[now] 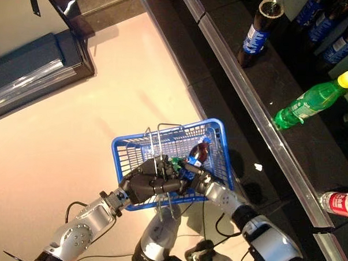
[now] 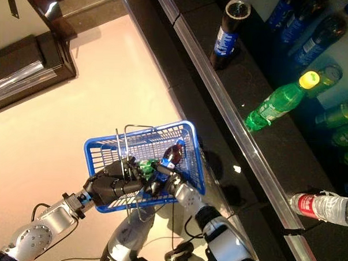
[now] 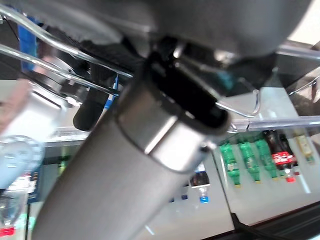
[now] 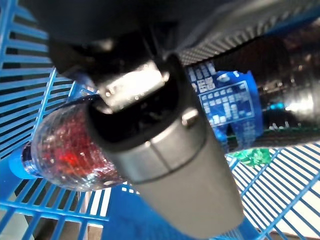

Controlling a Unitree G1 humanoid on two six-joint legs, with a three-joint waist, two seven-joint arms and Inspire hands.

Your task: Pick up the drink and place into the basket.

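Observation:
My left hand is shut on the thin wire handles of the blue basket and holds it raised in front of me. My right hand reaches into the basket from the right. It is shut on a dark drink bottle with a blue label and blue cap, which sits low inside the basket. In the right wrist view the thumb crosses the bottle just above the basket's blue grid floor. A green drink lies in the basket beside it.
A dark shelf with a metal front rail runs along the right. On it stand a dark bottle, a green bottle with a yellow cap and a clear red-labelled bottle. A dark cabinet stands at the far left.

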